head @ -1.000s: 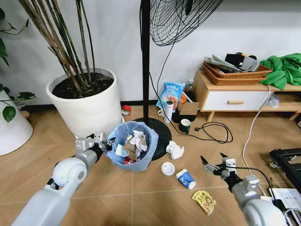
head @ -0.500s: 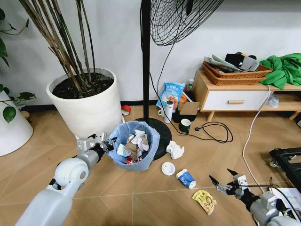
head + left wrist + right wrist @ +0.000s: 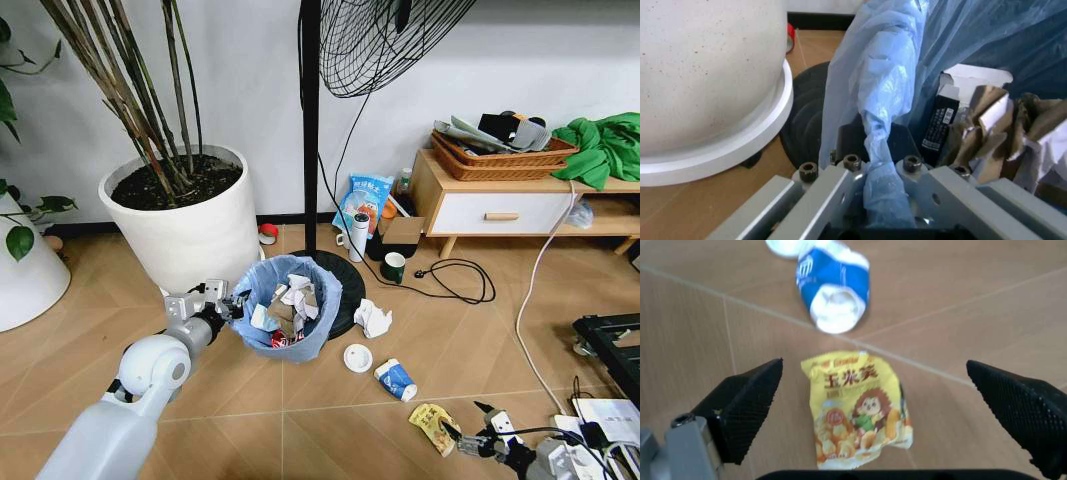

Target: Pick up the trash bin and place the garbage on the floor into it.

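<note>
Left gripper (image 3: 218, 300) is clamped on the rim of the trash bin (image 3: 287, 310), at the bin's 9 o'clock in the head view; the left wrist view shows the fingers (image 3: 840, 185) pinching a twisted fold of the light blue bag (image 3: 880, 115) against the dark rim. Right gripper (image 3: 470, 432) sits low at the 5 o'clock corner of the head view, its fingers spread wide; in the right wrist view the two black fingertips (image 3: 747, 405) stand on either side of the yellow snack wrapper (image 3: 857, 412), well apart from it and not touching.

Trash bin stands on the floor (image 3: 200, 420) near the middle of the head view, already holding crumpled white and brown paper (image 3: 290, 300). A cardboard piece with a barcode (image 3: 939, 125) lies inside against the bag.

Garbage on the floor, outward from the bin: crumpled white paper (image 3: 372, 318) at its 3 o'clock, a small white cup (image 3: 357, 358) lid at 4 o'clock, a blue-white carton (image 3: 396, 380) beyond that, and the yellow snack wrapper (image 3: 432, 425) farthest out, just beside the right gripper.

Large white plant pot (image 3: 185, 215) rises at the bin's 11 o'clock; the fan stand's black base (image 3: 345, 285) lies behind the bin at 1 o'clock.
</note>
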Controlling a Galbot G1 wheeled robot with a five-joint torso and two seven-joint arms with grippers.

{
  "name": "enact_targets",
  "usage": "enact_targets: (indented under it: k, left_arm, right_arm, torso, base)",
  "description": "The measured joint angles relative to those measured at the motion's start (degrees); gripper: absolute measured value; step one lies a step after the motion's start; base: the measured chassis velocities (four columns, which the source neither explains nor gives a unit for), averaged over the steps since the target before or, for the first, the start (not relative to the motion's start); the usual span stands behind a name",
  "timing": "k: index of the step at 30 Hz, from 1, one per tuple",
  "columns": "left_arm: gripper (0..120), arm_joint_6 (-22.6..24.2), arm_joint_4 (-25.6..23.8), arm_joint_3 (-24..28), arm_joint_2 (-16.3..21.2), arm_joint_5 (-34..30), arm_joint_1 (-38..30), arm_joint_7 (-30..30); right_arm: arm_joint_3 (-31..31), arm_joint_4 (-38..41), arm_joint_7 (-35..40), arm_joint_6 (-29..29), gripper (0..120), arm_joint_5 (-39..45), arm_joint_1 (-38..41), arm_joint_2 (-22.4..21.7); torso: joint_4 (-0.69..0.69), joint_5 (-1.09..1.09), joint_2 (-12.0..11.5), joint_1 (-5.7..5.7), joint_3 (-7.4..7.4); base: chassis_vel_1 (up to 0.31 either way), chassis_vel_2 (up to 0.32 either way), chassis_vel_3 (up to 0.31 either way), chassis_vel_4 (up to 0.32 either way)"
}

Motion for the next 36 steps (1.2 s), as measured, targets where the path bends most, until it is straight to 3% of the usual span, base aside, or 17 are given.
enact_targets:
  k: [12, 29, 33, 35, 36]
  left_arm:
    - [0, -0.1, -0.6, -0.6, -0.2, 0.1, 0.3, 0.0]
    - [0, -0.2, -0.4, -0.4, 0.0, 0.0, 0.1, 0.1]
    - [0, -0.2, -0.3, -0.4, 0.1, -0.1, 0.1, 0.1]
    - [0, -0.2, -0.3, -0.3, 0.2, -0.1, 0.1, 0.1]
    - [0, -0.2, -0.2, -0.2, 0.3, -0.2, 0.0, 0.1]
  right_arm:
    - [-5.5, -8.8, 2.0, -0.7, 100, -1.9, 7.9, 0.6]
    - [-7.1, -14.7, 2.7, -0.9, 100, -2.7, 11.5, 3.3]
    - [-7.2, -15.9, 3.1, -0.7, 97, -2.8, 12.0, 3.7]
    - [-7.2, -16.6, 3.1, -0.6, 92, -2.8, 12.2, 3.8]
    - [-7.2, -17.7, 3.2, -0.3, 84, -2.8, 12.6, 4.0]
  torso:
    - [0.01, 0.01, 0.0, 0.0, 0.0]
    - [0.0, 0.01, 0.0, 0.0, 0.0]
    - [0.0, 0.01, 0.0, 0.0, 0.0]
    - [0.0, 0.0, 0.0, 0.0, 0.0]
    - [-0.01, 0.0, 0.0, 0.0, 0.0]
  base:
    - [0.0, 0.0, 0.0, 0.0]
    - [0.0, 0.0, 0.0, 0.0]
    - [0.0, 0.0, 0.0, 0.0]
    - [0.0, 0.0, 0.0, 0.0]
    - [0.0, 0.0, 0.0, 0.0]
